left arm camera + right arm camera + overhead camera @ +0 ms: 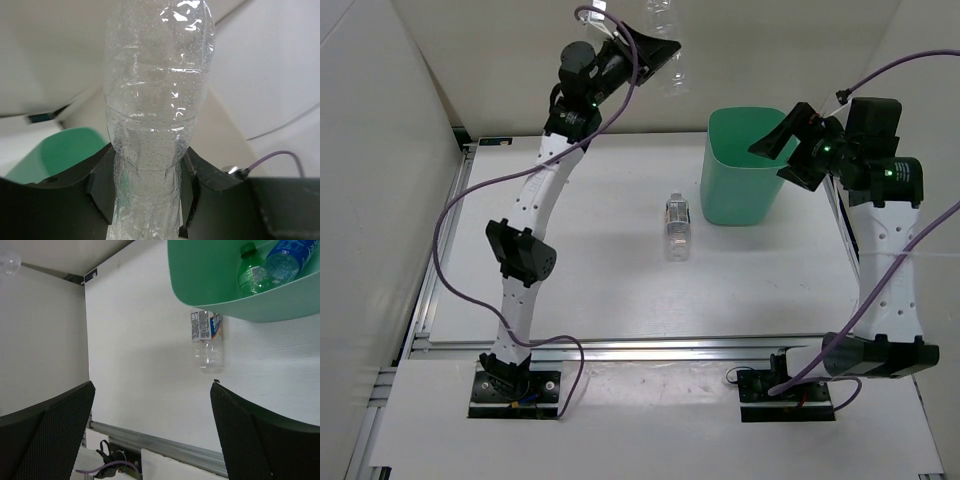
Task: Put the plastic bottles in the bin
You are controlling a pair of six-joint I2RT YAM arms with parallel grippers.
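Note:
My left gripper is raised high at the back and is shut on a clear plastic bottle. In the left wrist view the bottle stands up between the fingers. The mint-green bin stands at the right back of the table. A second clear bottle with a label lies on the table left of the bin. My right gripper is open and empty above the bin's rim. The right wrist view shows a green bottle and a blue-labelled bottle inside the bin, and the lying bottle.
White walls close in the table at the back and on both sides. A metal rail runs along the table's near edge. Purple cables hang from both arms. The bin also shows in the left wrist view, below and left of the held bottle.

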